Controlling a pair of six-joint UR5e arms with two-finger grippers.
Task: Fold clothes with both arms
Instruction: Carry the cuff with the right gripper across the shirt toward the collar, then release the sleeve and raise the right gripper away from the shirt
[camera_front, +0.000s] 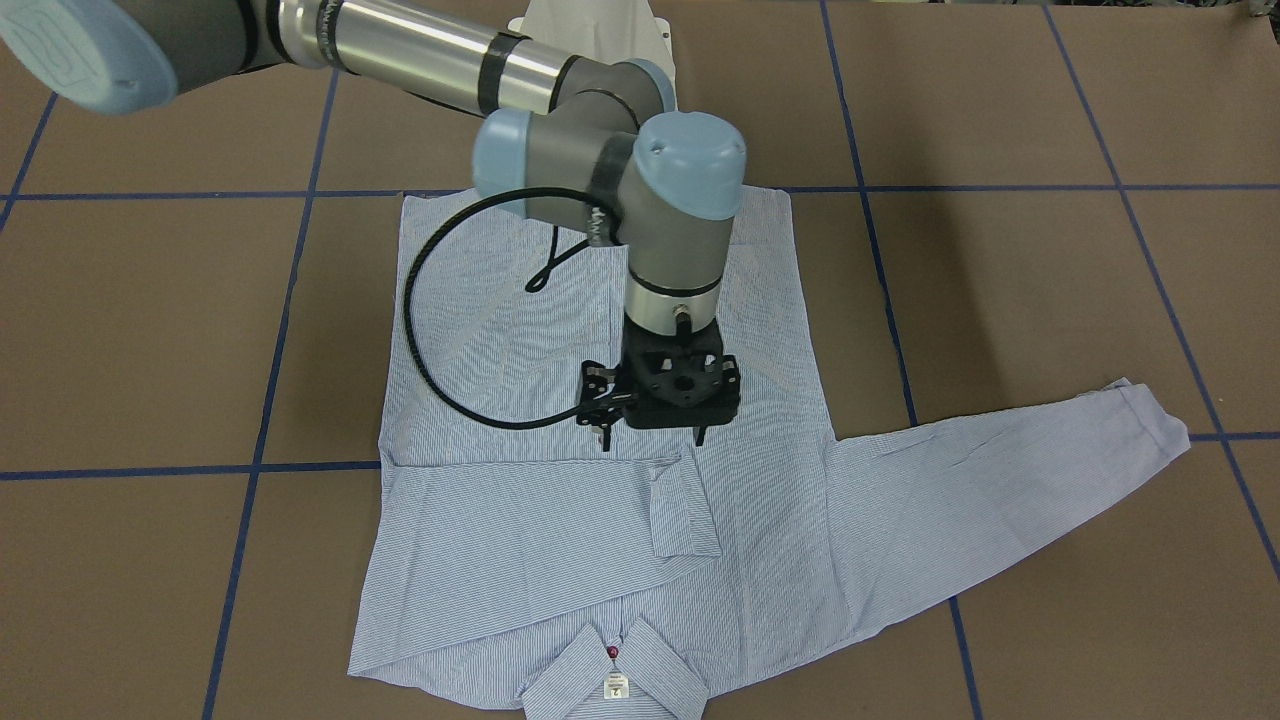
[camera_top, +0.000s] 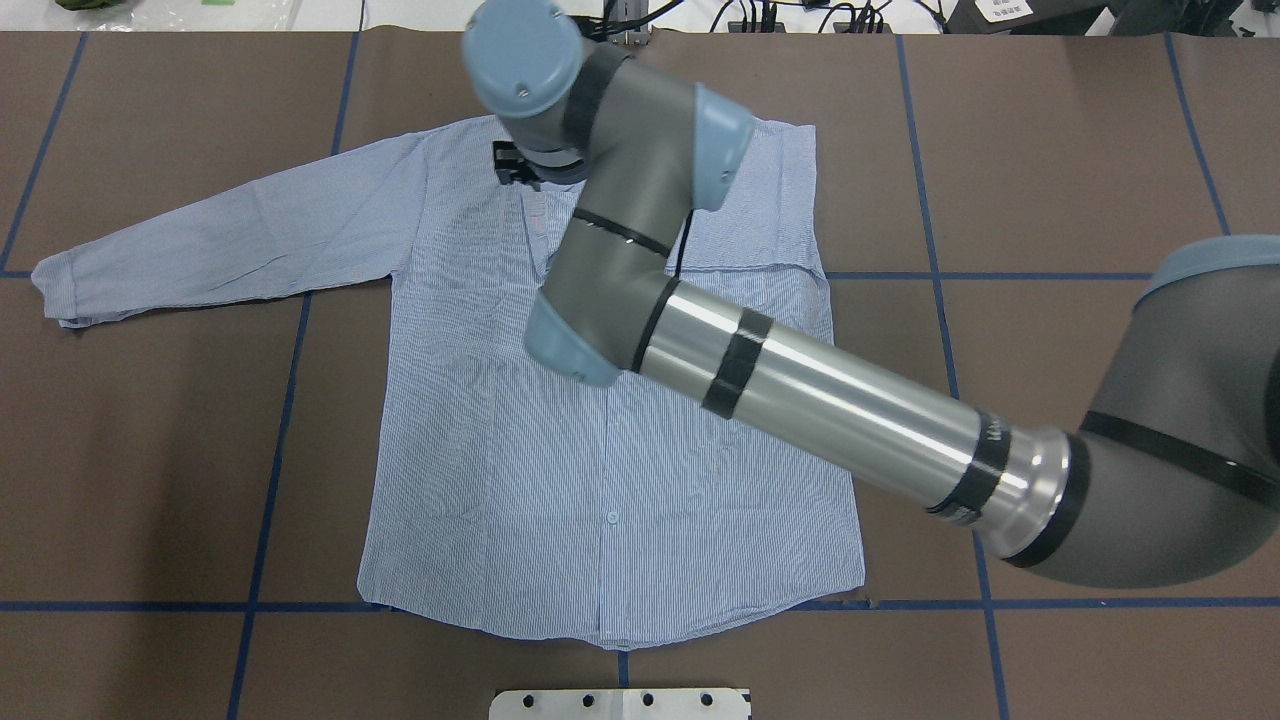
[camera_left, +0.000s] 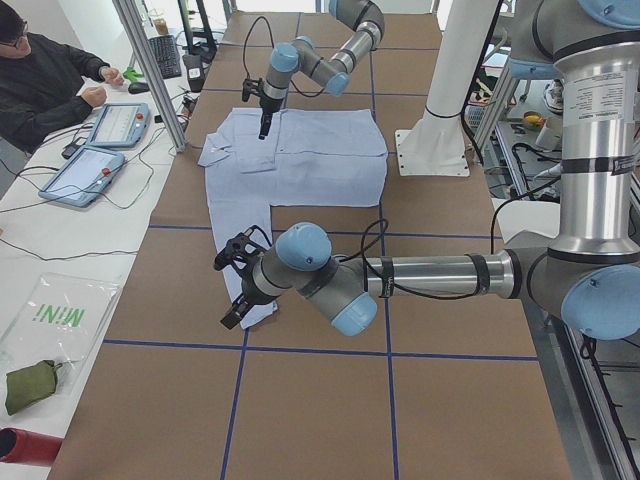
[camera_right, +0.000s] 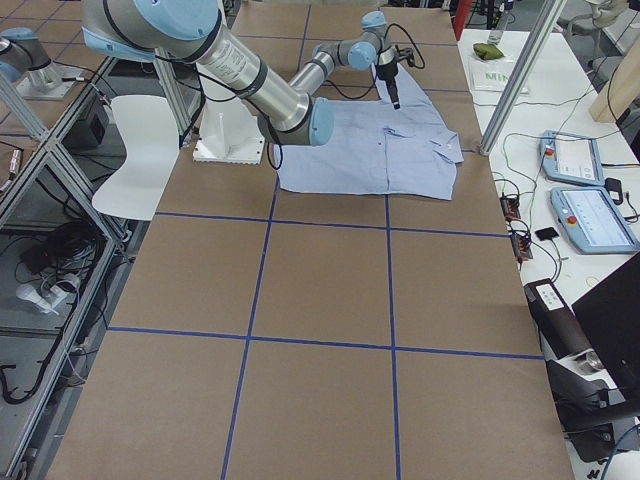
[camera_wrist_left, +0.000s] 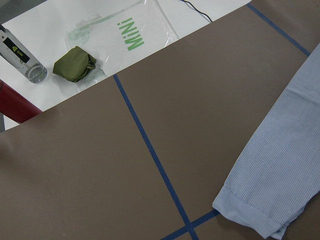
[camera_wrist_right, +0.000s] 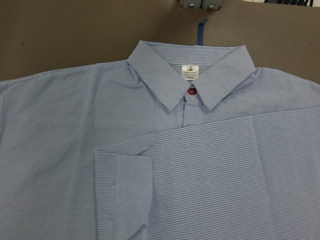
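- The black two-finger right gripper (camera_front: 655, 415) hangs fingers-down over the chest of the light blue, finely white-striped long-sleeved button-up shirt (camera_top: 600, 450). In the overhead view it is toward the garment's 12 o'clock end.
- Its fingers are hidden under the wrist mount from above but are clear in the front view. Its jaws stand wide open, and they do not touch the cloth.
- The silver-grey tube right arm (camera_top: 830, 400) with pale blue joint caps reaches in from 4 o'clock across the shirt.
- The shirt lies flat, front up, on the brown paper-covered table (camera_top: 1050, 150), which is marked with dark blue tape lines (camera_top: 270, 400). Its pointed collar (camera_wrist_right: 160, 70) is at 12 o'clock and its hem at 6.
- A white neck label (camera_wrist_right: 189, 71) sits inside the collar, with a dark red button (camera_wrist_right: 191, 90) just below it.
- The folded sleeve (camera_wrist_right: 225, 165) lies across the chest, and its cuff ends near the button placket.
- The outstretched sleeve (camera_front: 1000, 470) runs toward 9 o'clock.
- The black left gripper (camera_left: 235, 300), on the matching left arm (camera_left: 430, 275), is above bare table just beyond that sleeve's cuff. It is wide open, and it does not touch the cuff.
- Beyond the table edge lie an olive green fabric pouch (camera_wrist_left: 75, 64) and a clear plastic bag (camera_wrist_left: 145, 20) with green lettering.
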